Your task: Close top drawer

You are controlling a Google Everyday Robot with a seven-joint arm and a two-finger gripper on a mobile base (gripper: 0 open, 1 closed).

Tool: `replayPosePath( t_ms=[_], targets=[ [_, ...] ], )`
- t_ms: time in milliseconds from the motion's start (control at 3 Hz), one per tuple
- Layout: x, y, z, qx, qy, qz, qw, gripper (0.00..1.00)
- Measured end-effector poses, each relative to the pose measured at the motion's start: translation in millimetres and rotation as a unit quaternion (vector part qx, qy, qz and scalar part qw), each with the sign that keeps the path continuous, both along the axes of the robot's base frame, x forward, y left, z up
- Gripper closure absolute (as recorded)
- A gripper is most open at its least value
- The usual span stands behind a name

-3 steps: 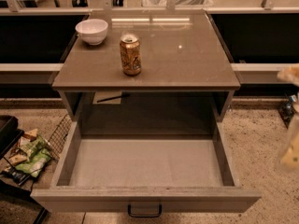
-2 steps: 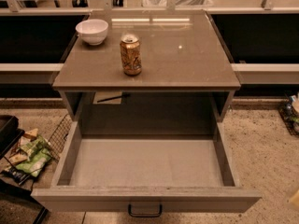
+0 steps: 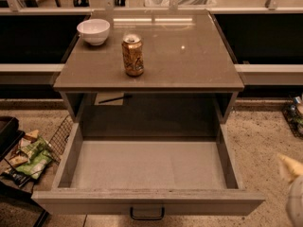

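The top drawer [image 3: 147,203] is pulled far out of the grey cabinet toward the camera. Its inside [image 3: 147,167] is bare and grey. Its flat front runs along the bottom of the view, with the small black loop handle [image 3: 147,215] at centre. My gripper [image 3: 289,167] shows as a pale shape at the lower right edge. It is to the right of the drawer's front corner, apart from it and above the floor. The two slimmer drawers are out of view.
The cabinet's grey top [image 3: 189,56] carries a white bowl [image 3: 93,31] at the back left and a drink can [image 3: 133,55] beside it. A wire basket of snack bags [image 3: 29,156] stands on the floor at left. The floor [image 3: 265,136] is speckled.
My gripper has dropped from mid-height at the right edge to the lower right corner. The drawer, bowl and can have not moved.
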State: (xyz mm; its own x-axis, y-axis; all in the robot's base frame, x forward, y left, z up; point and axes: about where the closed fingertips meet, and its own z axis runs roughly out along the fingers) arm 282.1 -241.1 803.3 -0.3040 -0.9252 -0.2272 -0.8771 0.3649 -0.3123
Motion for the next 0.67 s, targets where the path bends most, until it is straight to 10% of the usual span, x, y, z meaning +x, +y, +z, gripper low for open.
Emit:
replayPosePath(
  t_ms=[333, 667],
  targets=[
    [-44.0, 8.4, -81.4, -0.002, 0.069, 0.002, 0.9976, 0.0],
    [-48.1, 7.9, -85.1, -0.001, 0.074, 0.001, 0.9972, 0.0]
  ],
)
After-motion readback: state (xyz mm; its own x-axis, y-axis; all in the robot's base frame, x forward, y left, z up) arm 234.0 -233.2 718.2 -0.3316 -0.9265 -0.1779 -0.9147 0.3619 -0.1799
